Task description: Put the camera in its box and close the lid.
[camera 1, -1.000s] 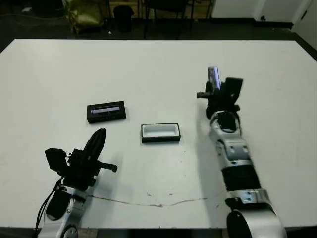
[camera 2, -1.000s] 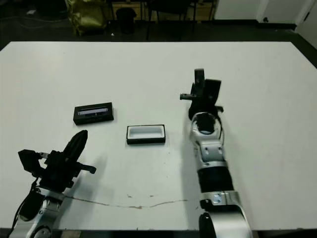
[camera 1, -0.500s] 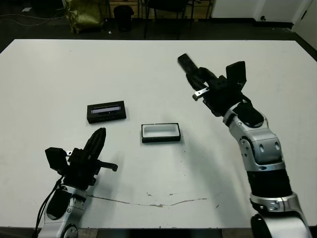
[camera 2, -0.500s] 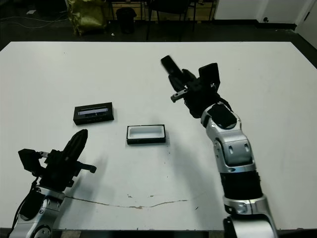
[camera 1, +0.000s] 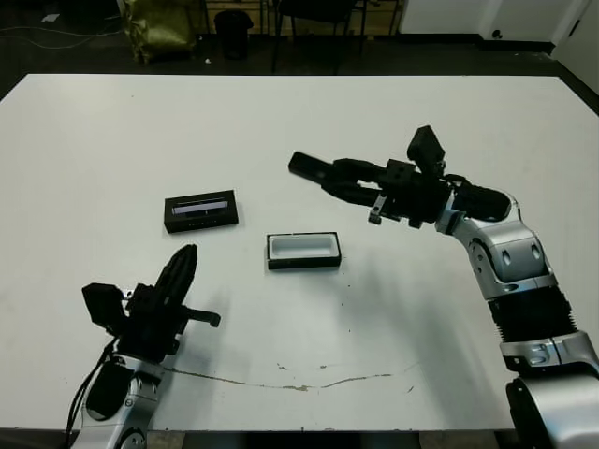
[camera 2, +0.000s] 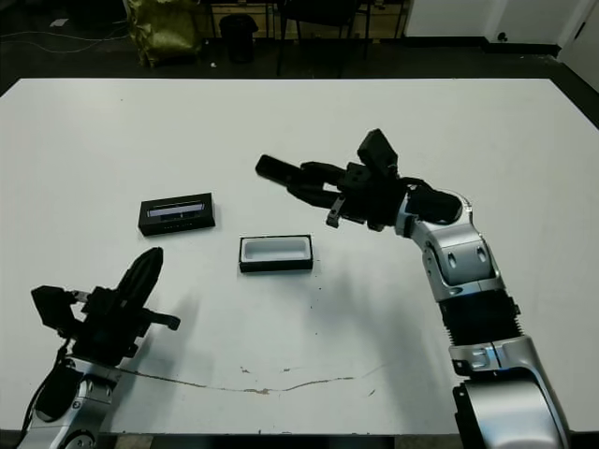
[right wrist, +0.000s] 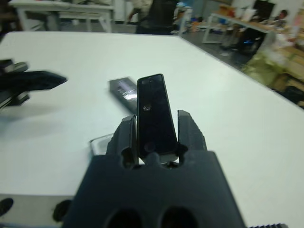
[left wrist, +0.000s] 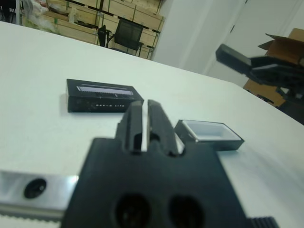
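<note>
Fingers of the right gripper (camera 1: pixel 323 178) are clamping the small, rigid, likely light black oblong camera (right wrist: pixel 155 114) by its long sides, at one o'clock above the white-lined black tray box (camera 1: pixel 303 251), while the left gripper (camera 1: pixel 180 271) is idling closed.

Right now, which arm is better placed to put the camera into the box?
The right. Its hand already holds the camera in the air, just beyond the open box. The left hand is low near the table's front edge, closed and empty.
</note>
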Controlling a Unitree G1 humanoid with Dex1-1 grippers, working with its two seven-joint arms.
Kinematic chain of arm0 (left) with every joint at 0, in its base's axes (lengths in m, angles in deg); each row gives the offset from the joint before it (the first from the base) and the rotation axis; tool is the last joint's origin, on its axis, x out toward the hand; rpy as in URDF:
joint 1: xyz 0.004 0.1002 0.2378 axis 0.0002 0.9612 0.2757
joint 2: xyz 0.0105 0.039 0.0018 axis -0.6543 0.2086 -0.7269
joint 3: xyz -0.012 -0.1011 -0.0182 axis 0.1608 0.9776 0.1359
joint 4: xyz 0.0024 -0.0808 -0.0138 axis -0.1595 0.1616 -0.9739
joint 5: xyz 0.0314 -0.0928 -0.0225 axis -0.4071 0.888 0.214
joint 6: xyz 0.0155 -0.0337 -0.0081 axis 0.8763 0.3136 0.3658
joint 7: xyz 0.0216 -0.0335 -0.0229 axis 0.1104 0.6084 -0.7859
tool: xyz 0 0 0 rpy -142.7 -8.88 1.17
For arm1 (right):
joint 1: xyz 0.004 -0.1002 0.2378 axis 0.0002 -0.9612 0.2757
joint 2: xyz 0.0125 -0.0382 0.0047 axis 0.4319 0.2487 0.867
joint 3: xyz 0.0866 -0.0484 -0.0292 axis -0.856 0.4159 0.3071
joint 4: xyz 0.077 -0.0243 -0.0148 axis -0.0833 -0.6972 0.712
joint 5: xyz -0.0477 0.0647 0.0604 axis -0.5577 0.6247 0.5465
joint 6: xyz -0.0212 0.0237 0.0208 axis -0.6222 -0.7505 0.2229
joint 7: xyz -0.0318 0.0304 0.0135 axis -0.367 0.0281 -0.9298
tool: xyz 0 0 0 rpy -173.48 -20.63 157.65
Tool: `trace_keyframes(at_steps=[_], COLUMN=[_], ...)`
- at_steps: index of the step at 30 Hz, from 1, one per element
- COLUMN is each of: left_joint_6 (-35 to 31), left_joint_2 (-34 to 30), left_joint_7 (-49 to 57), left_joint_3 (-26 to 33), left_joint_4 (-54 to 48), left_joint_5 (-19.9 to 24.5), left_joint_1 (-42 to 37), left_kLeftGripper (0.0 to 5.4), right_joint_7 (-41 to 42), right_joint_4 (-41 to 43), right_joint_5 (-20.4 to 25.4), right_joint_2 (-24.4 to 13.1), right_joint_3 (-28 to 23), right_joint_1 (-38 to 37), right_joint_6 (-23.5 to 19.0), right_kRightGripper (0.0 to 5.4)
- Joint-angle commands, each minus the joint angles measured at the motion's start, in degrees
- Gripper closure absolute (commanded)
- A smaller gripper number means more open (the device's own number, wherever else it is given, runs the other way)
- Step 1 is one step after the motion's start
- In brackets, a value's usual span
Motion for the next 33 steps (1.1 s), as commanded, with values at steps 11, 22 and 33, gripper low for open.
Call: trace_keyframes(at_steps=[11, 22, 33], left_joint_6=[-1.35, -2.53, -2.33], left_joint_2=[-0.32, -0.60, -0.54], left_joint_7=[0.86, 1.05, 1.51], left_joint_3=[0.29, 0.35, 0.42], left_joint_4=[-0.77, -1.92, -1.81], left_joint_5=[-0.50, 0.05, -0.58], left_joint_1=[1.25, 1.82, 1.38], left_kLeftGripper=[5.40, 5.40, 5.40], right_joint_7=[12.09, 19.43, 20.93], right_joint_4=[-6.99, -12.86, -18.14], right_joint_5=[-4.82, -8.66, -11.19], right_joint_2=[-4.67, -4.56, -0.97], right_joint_3=[6.26, 10.63, 13.13], right_joint_1=[9.61, 15.68, 17.29], right_joint_6=[-3.20, -4.62, -2.00], right_kRightGripper=[4.75, 4.75, 4.75])
